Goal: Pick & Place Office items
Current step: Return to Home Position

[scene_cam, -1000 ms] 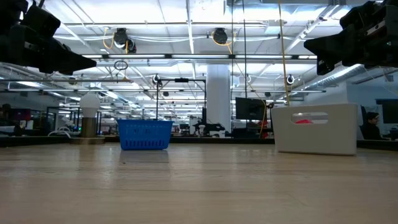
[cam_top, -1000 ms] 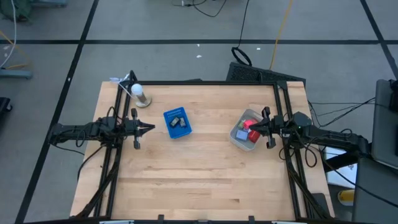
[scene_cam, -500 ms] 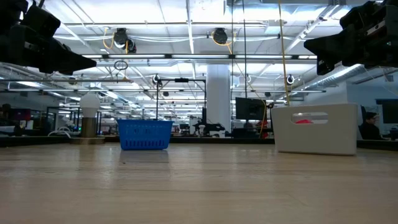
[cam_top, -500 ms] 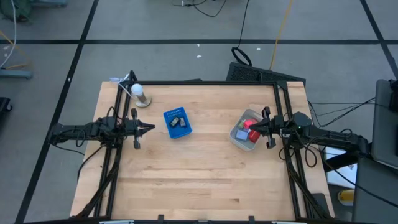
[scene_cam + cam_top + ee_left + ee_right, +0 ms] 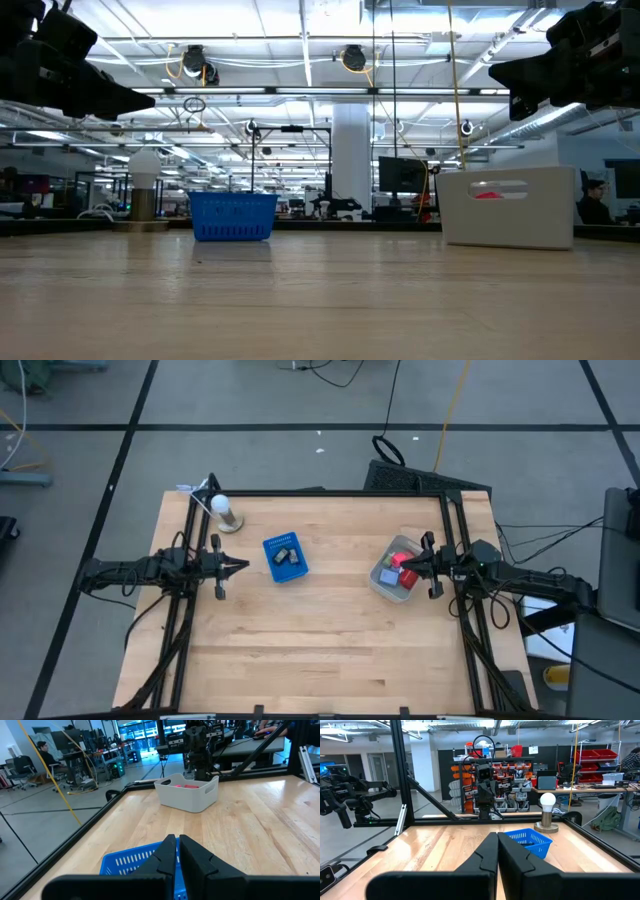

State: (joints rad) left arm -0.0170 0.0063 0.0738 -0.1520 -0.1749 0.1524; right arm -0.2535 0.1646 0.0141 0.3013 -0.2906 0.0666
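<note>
Red and blue office items (image 5: 400,565) lie in the grey translucent bin (image 5: 385,581) on the table's right part; a red piece (image 5: 187,785) shows in the left wrist view. Two dark bits (image 5: 283,554) lie in the blue square tray (image 5: 271,565), left of centre. My left gripper (image 5: 243,566) hangs shut above the table, just left of the tray. My right gripper (image 5: 407,568) hangs shut over the bin's right edge. In their own views the left gripper (image 5: 177,840) and the right gripper (image 5: 497,839) have fingertips together, holding nothing.
A white bulb on a round base (image 5: 224,510) stands near the far left corner. A black frame (image 5: 330,492) edges the table's far side and both sides. Bare wood (image 5: 330,650) spreads across the near half. A person (image 5: 45,752) sits far off in the room.
</note>
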